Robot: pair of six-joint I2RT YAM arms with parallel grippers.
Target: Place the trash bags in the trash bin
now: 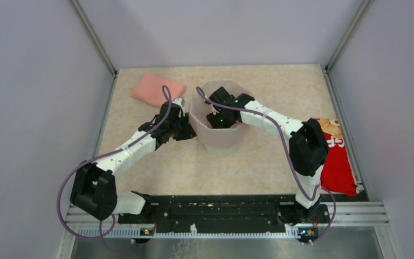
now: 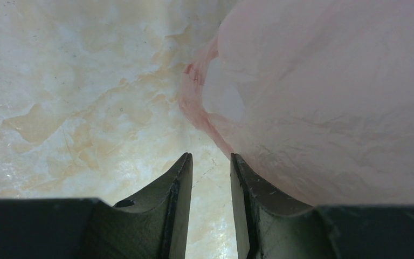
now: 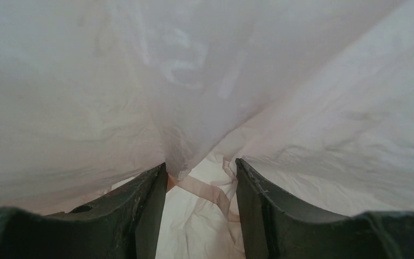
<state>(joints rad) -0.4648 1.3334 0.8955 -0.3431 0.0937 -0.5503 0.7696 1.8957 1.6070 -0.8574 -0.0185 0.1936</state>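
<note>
Trash bag (image 3: 312, 97) is sitting inside trash bin (image 1: 222, 142), centre of the top frame. Right gripper (image 3: 200, 164) is reaching down into it, its 2 fingers apart with nothing pinched, probably spreading film toward the base. Left gripper (image 2: 210, 159) is hovering at the bin's left wall, fingers apart and empty, likely steadying it.
</note>
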